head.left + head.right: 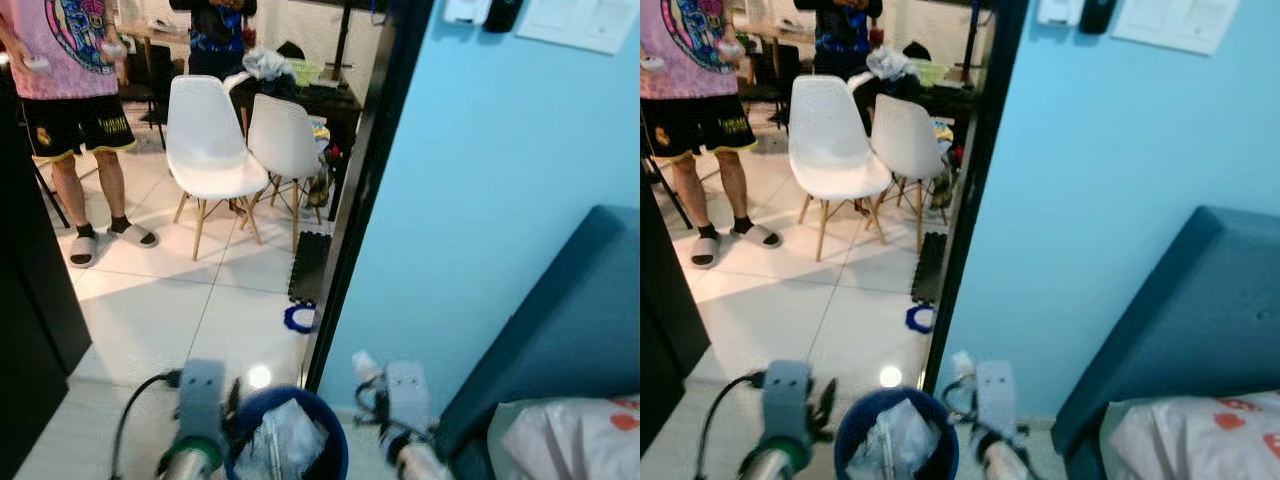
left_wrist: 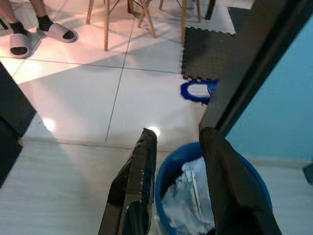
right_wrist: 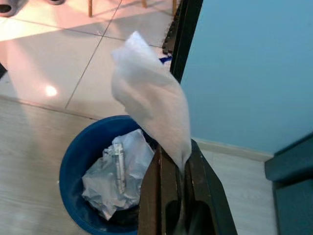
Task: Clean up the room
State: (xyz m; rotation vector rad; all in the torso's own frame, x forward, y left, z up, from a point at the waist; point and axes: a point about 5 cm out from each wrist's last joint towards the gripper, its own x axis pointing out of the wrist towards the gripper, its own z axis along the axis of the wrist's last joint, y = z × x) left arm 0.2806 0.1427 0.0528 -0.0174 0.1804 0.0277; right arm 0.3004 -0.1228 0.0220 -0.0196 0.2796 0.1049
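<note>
Tissue (image 3: pixel 149 100), a crumpled white piece, is pinched at its lower end between the right gripper's (image 3: pixel 177 169) closed fingers and stands up from their tips, its long axis running on along the fingers. The blue bin (image 3: pixel 73 166) sits on the floor just below and to the robot's left of those fingertips, so my guess is the coming move is a short carry leftward over the rim before letting go. Crumpled pale plastic (image 3: pixel 115 174) already lies inside the bin. The left gripper (image 2: pixel 178 142) hangs at the bin's other side with its fingers spread, one finger outside the rim and the other over the opening, gripping nothing; the right arm is the one that carries the load.

The right wrist view gives the pinch and the tissue's shape clearly. From the head the tissue is a small white scrap above the right wrist, but that view places the bin between both arms, beside the black door frame (image 1: pixel 365 190), with white chairs (image 1: pixel 210 140) and a standing person (image 1: pixel 75 110) farther off
</note>
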